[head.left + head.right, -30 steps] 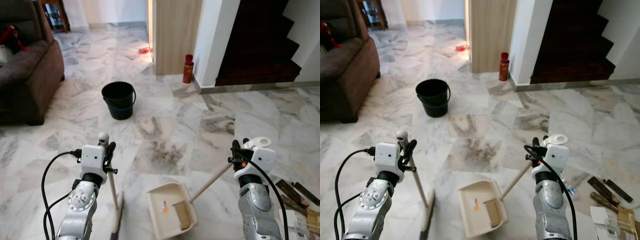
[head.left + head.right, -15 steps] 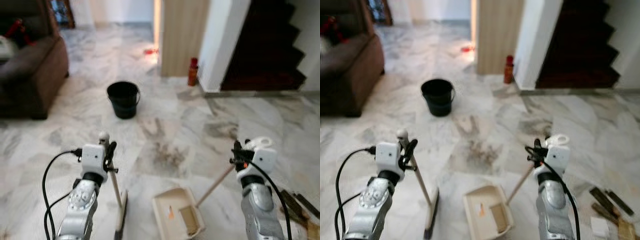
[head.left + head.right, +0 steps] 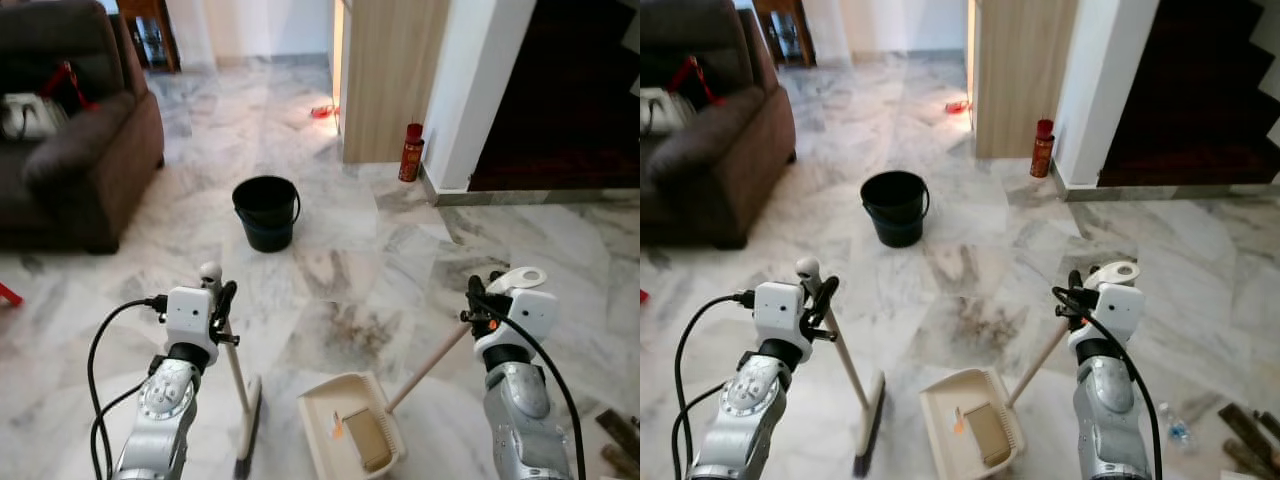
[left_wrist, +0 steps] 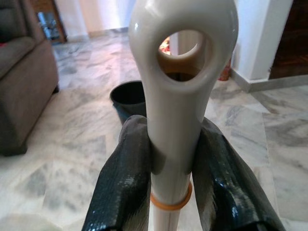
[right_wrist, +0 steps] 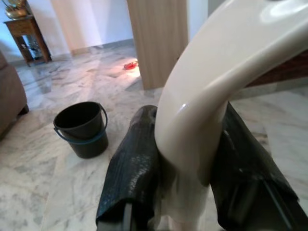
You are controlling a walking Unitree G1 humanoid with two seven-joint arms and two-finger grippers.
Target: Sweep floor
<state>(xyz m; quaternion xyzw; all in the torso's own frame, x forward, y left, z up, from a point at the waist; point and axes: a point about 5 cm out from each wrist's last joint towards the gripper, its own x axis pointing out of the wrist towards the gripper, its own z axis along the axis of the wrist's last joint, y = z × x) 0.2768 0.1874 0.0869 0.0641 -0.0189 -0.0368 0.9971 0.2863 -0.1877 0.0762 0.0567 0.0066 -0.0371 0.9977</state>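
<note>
My left gripper (image 3: 216,302) is shut on the top of a cream broom handle (image 3: 231,362); its head (image 3: 247,432) rests on the marble floor at the lower left. The wrist view shows both black fingers (image 4: 126,183) clamped on that handle (image 4: 178,120). My right gripper (image 3: 478,304) is shut on the cream handle (image 3: 428,364) of a dustpan (image 3: 352,432), which lies on the floor between my arms. Inside the pan are an orange scrap (image 3: 337,430) and a brown piece (image 3: 368,442). A black bucket (image 3: 266,212) stands on the floor ahead.
A brown sofa (image 3: 70,150) lines the left side. A wooden partition (image 3: 388,75) and a white pillar (image 3: 478,85) stand ahead with a red can (image 3: 408,153) between them. Dark stairs (image 3: 590,95) rise at the right. Dark strips (image 3: 620,440) lie at the lower right.
The whole view has shifted: the bucket, sofa and pillar now sit further right and lower, so the camera has turned left. Both grippers keep their hold on broom and dustpan.
</note>
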